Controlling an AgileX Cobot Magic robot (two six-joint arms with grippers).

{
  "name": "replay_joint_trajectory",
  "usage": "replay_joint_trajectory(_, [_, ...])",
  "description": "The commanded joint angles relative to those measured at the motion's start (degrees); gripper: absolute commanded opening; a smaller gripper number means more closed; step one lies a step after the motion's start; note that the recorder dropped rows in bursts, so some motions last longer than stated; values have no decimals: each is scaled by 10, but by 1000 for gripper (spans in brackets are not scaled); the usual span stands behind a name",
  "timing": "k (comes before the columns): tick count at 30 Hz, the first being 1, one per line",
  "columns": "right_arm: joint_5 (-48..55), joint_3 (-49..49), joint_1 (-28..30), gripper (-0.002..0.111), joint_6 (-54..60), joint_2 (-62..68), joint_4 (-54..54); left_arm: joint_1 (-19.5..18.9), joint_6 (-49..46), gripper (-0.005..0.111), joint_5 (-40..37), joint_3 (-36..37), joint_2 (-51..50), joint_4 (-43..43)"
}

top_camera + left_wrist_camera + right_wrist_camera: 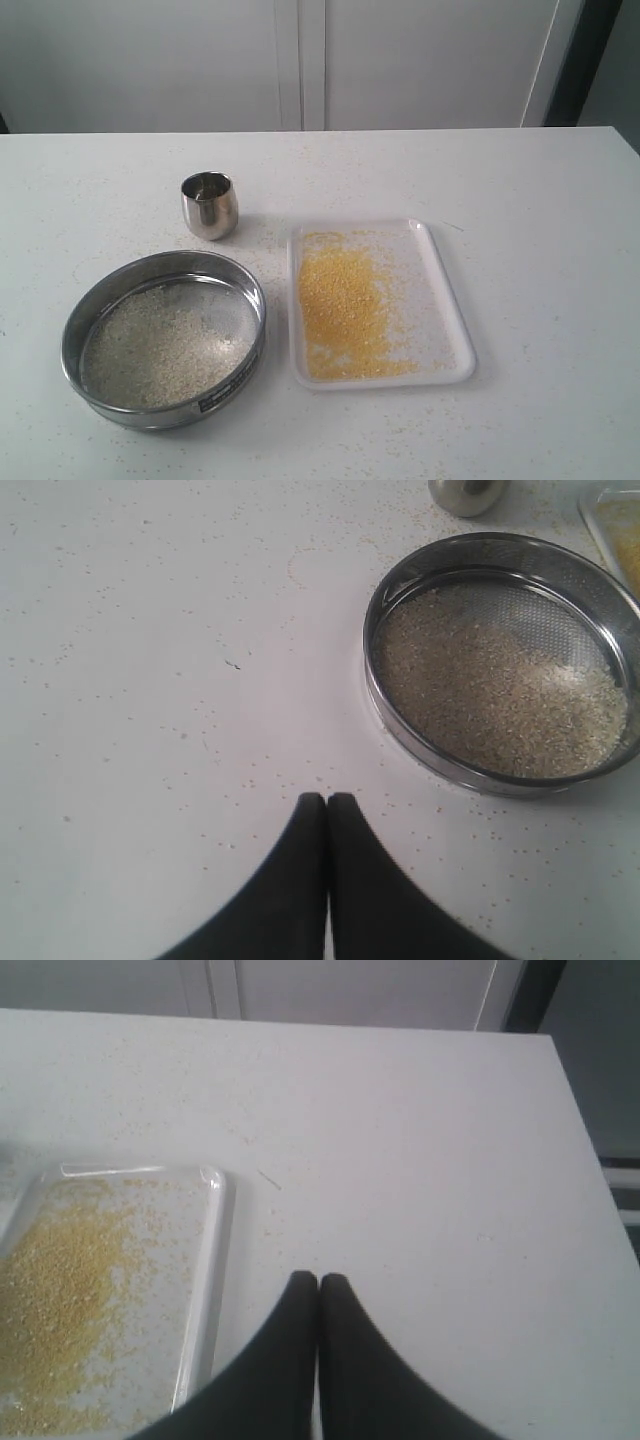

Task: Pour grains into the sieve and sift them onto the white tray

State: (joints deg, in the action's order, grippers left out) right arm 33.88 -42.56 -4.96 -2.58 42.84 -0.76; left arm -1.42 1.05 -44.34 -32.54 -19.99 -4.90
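The steel sieve (163,340) rests on the table at the front left, with whitish rice-like grains (160,350) spread over its mesh. To its right lies the white tray (440,300), carrying a patch of fine yellow grains (340,310). In the left wrist view the sieve (505,660) sits beyond my left gripper (327,800), which is shut and empty over bare table. In the right wrist view my right gripper (318,1280) is shut and empty beside the tray (205,1290). Neither gripper shows in the exterior view.
A small steel cup (209,205) stands upright behind the sieve, and its base shows in the left wrist view as the cup (468,494). Stray granules dot the white table (540,200). The table's far edge meets a white wall; its right edge (575,1130) drops off.
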Motion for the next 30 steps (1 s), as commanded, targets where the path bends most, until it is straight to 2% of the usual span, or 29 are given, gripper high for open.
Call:
replay_joint_trajectory(1, [-54,24,4,0,4,-22,-9,-2,0,0,-2,1,4,-1])
replay_joint_trajectory(30, [-48,26,4,0,4,-22,-9,-2,0,0,-2,1,4,-1])
